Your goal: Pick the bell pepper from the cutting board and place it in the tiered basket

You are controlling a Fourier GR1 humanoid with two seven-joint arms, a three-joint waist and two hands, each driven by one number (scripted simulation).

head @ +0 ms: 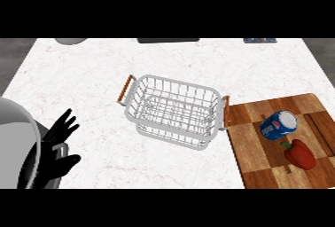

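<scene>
Right of the basket (pixel 173 110), board (pixel 262 168) bearing pepper (pixel 300 154) and can (pixel 278 124), left hand (pixel 57 137) far left of basket, fingers spread, holding nothing.

White marble-veined counter top (pixel 91 71) spread across most of view. Dark grey floor (pixel 13 53) seen past both side edges. Grey round object (pixel 71 41) and dark flat items cut off at far edge.

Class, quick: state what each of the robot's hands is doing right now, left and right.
Left hand: open, fingers straight, resting at the view's left edge, holding nothing.
Right hand: not in view, so its state cannot be told.
</scene>
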